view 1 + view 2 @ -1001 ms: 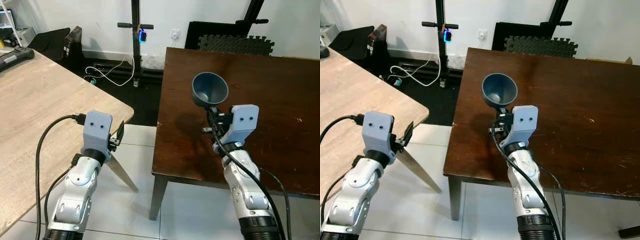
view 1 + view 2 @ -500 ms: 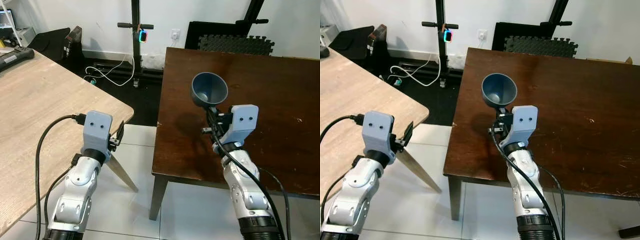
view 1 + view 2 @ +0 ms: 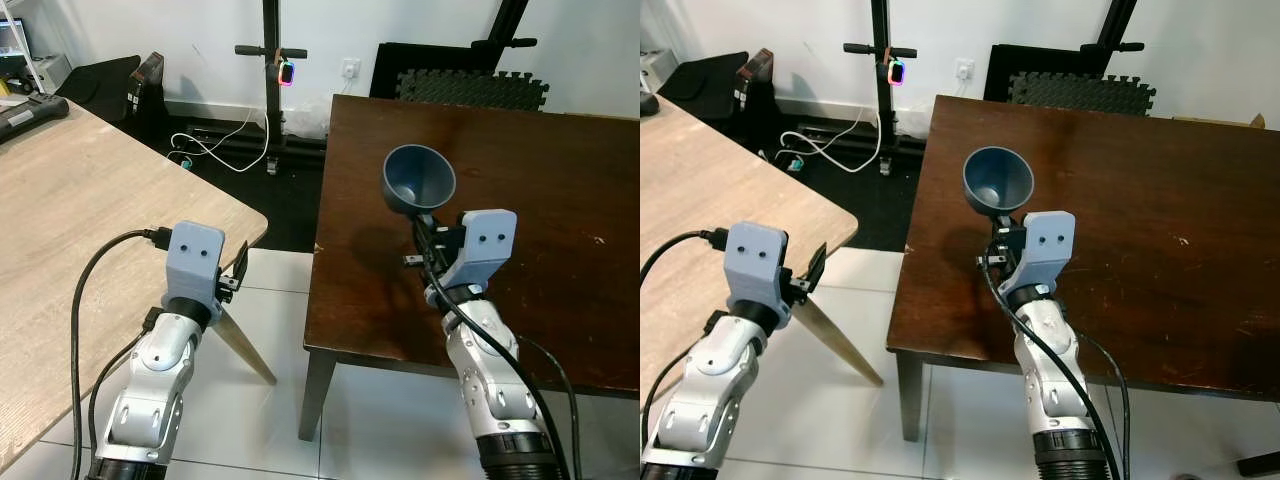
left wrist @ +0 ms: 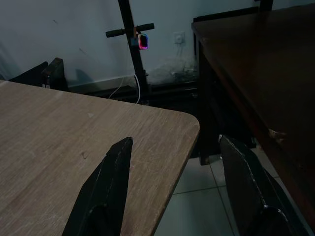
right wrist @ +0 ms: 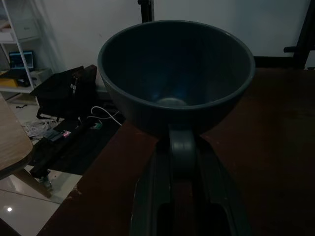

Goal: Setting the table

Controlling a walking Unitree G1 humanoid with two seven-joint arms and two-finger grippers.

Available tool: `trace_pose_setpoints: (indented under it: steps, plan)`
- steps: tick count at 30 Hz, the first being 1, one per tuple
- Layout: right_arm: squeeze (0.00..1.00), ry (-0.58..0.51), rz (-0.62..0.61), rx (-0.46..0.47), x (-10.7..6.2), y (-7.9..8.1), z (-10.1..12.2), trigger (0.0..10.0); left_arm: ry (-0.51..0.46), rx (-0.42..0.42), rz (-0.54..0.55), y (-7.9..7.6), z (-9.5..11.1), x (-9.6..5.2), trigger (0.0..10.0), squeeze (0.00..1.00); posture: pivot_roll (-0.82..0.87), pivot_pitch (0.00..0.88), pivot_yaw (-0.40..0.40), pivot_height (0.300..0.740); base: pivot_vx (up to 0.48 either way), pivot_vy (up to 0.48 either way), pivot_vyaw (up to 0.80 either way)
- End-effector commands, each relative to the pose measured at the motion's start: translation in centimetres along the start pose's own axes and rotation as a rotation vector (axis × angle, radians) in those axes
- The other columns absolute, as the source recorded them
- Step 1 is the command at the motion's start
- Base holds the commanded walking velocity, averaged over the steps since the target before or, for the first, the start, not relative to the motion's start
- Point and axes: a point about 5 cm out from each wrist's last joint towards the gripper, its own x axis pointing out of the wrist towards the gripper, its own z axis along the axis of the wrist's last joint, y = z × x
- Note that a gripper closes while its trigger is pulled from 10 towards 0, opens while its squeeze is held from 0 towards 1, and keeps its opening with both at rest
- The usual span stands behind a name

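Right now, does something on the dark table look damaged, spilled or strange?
Nothing is spilled. The dark table has light scratches and small pale marks toward its right side, which look like wear. The blue bowl sits tilted in the right hand, held above the tabletop and not yet set down. It appears empty.

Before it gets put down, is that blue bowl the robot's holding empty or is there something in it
Empty. The blue bowl, clamped in the right gripper over the dark table, shows a bare inside down to its bottom.

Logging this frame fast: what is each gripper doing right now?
Left gripper: jaws open, holding nothing, by the light wooden table.
Right gripper: jaws shut on the blue bowl, over the dark table.
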Motion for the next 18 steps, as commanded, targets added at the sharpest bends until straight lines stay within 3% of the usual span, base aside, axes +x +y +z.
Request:
trace_pose_setpoints:
  steps: [1, 18]
  plan:
    - [0.0, 0.002, 0.0, 0.0, -0.04, 0.04, -0.2, 10.0, 0.013, -0.009, -0.001, -0.13, -0.37, -0.09, 10.0, 0.0, 0.05, 0.087, 0.056, 0.74, 0.0, 0.0, 0.0]
    - [0.0, 0.001, 0.004, -0.003, 0.06, 0.08, -0.26, 10.0, 0.014, -0.001, -0.004, -0.08, -0.46, -0.06, 10.0, 0.0, 0.05, 0.071, 0.057, 0.74, 0.0, 0.0, 0.0]
